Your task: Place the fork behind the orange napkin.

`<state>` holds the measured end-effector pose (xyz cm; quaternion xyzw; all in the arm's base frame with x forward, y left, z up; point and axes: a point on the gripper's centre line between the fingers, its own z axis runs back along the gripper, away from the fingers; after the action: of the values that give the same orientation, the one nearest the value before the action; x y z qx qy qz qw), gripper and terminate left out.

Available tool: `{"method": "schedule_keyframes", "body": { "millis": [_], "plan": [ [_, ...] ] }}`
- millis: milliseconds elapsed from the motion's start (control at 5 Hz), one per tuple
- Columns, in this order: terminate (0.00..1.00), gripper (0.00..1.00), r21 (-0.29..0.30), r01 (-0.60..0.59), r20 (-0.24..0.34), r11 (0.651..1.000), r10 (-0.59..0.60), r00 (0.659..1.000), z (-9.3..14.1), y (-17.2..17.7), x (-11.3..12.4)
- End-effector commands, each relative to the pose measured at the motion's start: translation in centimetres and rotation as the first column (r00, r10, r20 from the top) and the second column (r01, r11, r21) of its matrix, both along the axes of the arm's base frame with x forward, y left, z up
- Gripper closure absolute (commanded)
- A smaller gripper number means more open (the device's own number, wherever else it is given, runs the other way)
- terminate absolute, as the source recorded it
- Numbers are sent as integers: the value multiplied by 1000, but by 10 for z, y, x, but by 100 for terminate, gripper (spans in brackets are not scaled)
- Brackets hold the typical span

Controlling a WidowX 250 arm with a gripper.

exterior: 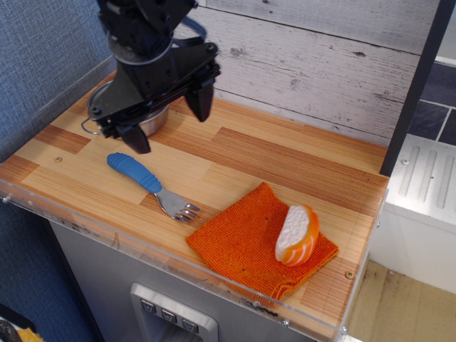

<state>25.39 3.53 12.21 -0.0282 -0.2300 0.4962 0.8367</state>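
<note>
Backdrop: whitewashed plank wall, striped wood counter [285, 160] with clear acrylic front edge.
Gripper [168, 117]: black, jaws spread wide, holding nothing, hanging above the counter.
Orange napkin [246, 239]: coarse-woven square, frayed edges, well off to the right of the jaws and nearer the camera.
Pot [153, 117]: shiny steel, mostly hidden behind the jaws.
Fork [152, 186]: ribbed blue plastic handle, short metal tines; flat just below and in front of the jaws.
Sushi toy [297, 234]: white-orange, on the napkin.
Progress: nothing grasped yet; pick, carry and place behind the napkin all remain.
</note>
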Motion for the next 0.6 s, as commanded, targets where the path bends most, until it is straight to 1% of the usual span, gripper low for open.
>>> {"method": "schedule_keyframes", "body": {
  "millis": [0,200,400],
  "plan": [
    [0,0,27,-144,-19,989,145,989,-17,29,1],
    [0,0,29,-200,-52,979,202,978,-34,47,1],
    [0,0,65,-225,-98,972,230,968,-46,53,6]
  ]
}}
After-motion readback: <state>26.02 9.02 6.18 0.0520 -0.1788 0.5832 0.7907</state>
